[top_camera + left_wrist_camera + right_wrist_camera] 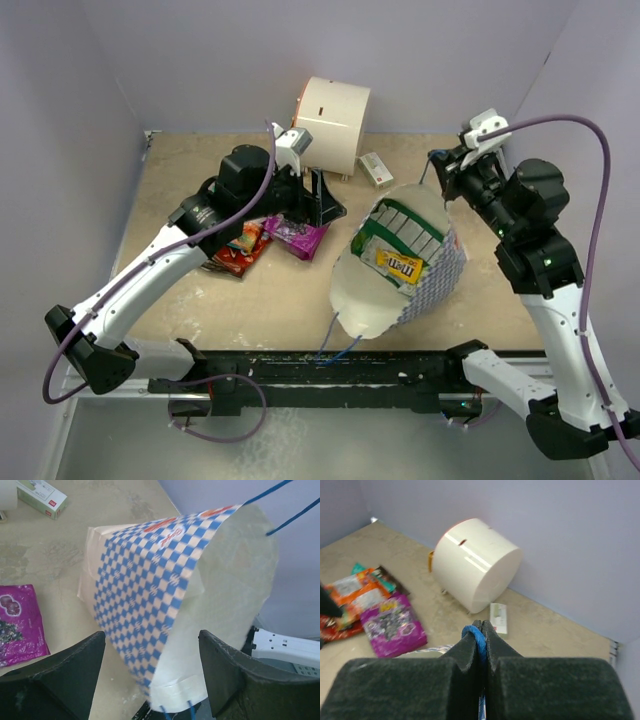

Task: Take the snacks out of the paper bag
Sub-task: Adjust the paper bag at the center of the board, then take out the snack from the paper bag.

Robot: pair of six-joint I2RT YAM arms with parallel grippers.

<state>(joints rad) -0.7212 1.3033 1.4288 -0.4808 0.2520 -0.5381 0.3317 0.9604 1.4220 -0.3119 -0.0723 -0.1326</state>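
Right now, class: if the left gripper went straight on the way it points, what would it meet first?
Most likely the paper bag: the open left gripper frames its checked side near the mouth, though depth is unclear.

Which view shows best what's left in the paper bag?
Top external looks straight into the paper bag at the snack packets. Left wrist shows its checked side, no contents; right wrist only its blue handle.

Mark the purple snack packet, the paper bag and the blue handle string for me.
purple snack packet (395,625): right wrist view, middle of its face.
paper bag (145,595): left wrist view, checked side wall.
blue handle string (478,639): right wrist view, part pinched between the jaws.
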